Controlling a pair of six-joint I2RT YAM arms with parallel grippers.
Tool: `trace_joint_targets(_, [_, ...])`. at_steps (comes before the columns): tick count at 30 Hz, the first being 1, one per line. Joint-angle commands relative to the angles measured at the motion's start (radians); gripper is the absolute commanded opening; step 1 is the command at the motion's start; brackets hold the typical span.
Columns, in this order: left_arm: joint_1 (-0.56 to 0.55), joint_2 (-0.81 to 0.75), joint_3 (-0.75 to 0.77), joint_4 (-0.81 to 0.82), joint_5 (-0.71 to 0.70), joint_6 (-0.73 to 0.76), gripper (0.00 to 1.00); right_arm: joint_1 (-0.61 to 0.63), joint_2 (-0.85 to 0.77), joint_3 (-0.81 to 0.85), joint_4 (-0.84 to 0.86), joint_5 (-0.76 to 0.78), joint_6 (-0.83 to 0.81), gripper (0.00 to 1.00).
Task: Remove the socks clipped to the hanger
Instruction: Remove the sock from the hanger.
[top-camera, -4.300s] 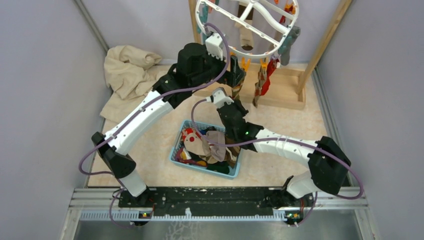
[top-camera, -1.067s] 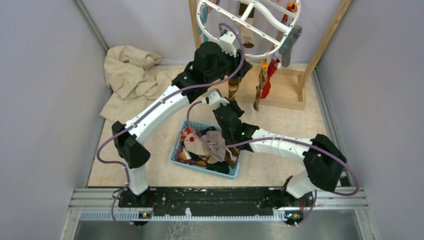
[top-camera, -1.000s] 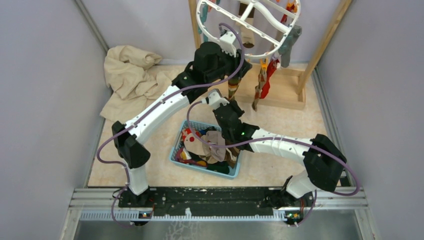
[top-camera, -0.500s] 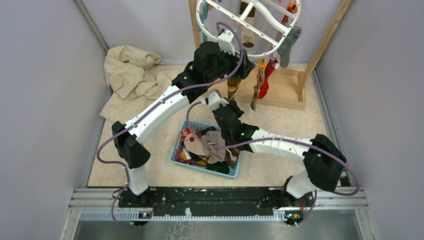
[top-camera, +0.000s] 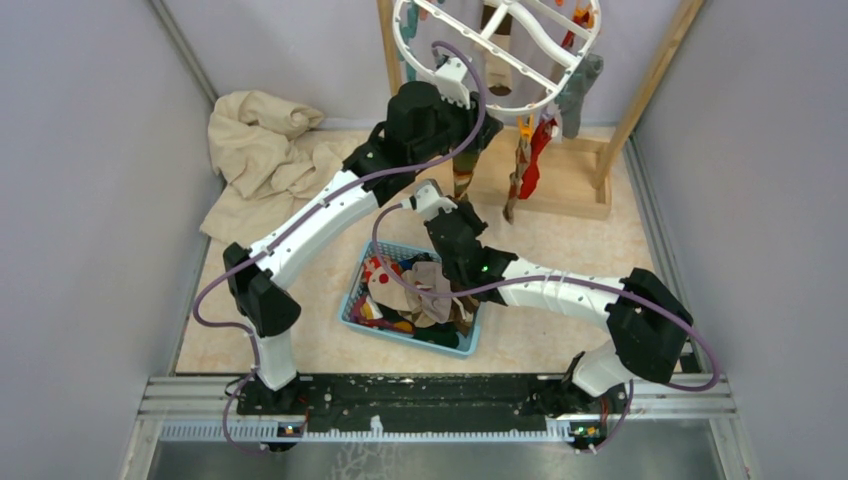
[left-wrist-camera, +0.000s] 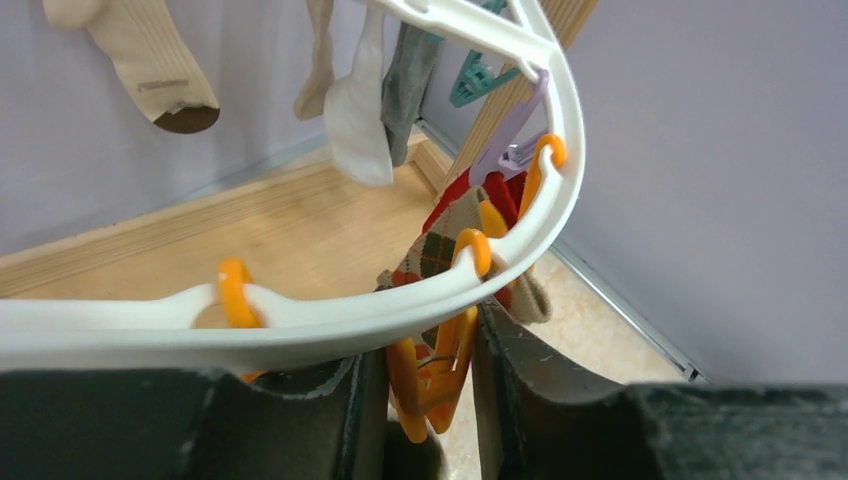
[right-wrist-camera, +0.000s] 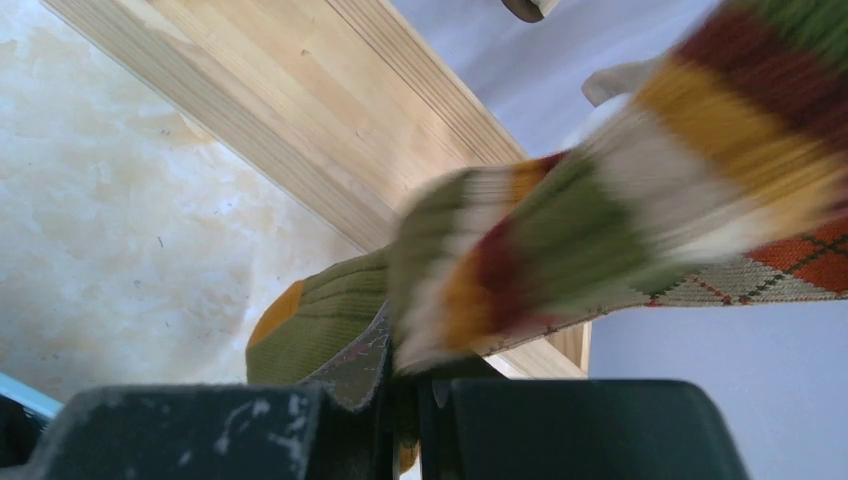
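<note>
At the far left, a beige cloth (top-camera: 258, 150) lies crumpled on the table against the wall. The left arm reaches from the near-left up and far to the hanger (top-camera: 408, 45), a white ring with spokes that hangs in the wooden rack frame (top-camera: 641, 108) at the far side. In the left wrist view the left gripper (left-wrist-camera: 428, 345) sits just under the ring's rim (left-wrist-camera: 400, 310). Its fingers (left-wrist-camera: 510, 380) are partly open and rest against both sides of an orange clip (left-wrist-camera: 440, 385). A checked sock (left-wrist-camera: 440, 248) hangs just behind that clip, and cream and grey socks (left-wrist-camera: 360, 120) dangle farther back.

Near the middle of the table, a blue basket (top-camera: 351, 300) holds a heap of loose socks. Just beyond it is the right gripper (top-camera: 452, 208), below the hanger. In the right wrist view the right gripper's jaws are closed tight (right-wrist-camera: 405, 410) on the lower end of a green sock with orange stripes (right-wrist-camera: 560, 240), which looks blurred and stretches up and away to the right.

Farther right, a red sock (top-camera: 533, 165) and a grey sock (top-camera: 580, 85) hang clipped to the ring.
</note>
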Motion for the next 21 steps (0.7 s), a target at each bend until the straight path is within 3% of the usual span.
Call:
trace_joint_targets(1, [-0.002,0.003,0.048,0.052,0.001,0.004,0.34,0.02,-0.023,0.002,0.026,0.014,0.013,0.0])
trace_joint_targets(4, [-0.003,0.004,0.052,0.049,0.002,0.005,0.25,0.022,-0.029,-0.001,0.026,0.015,0.013,0.0])
trace_joint_targets(10, [-0.002,-0.006,0.046,0.033,-0.007,0.024,0.27,0.036,-0.097,-0.022,0.009,0.01,0.048,0.0])
trace_joint_targets(13, [-0.002,-0.029,0.025,0.033,-0.023,0.036,0.36,0.049,-0.185,-0.031,-0.052,-0.047,0.114,0.0])
trace_joint_targets(17, [-0.001,-0.07,-0.03,0.042,-0.062,0.056,0.63,0.057,-0.319,-0.02,-0.165,-0.144,0.203,0.0])
trace_joint_targets(21, [0.017,-0.103,-0.079,0.042,-0.076,0.067,0.68,0.058,-0.408,0.016,-0.33,-0.291,0.288,0.0])
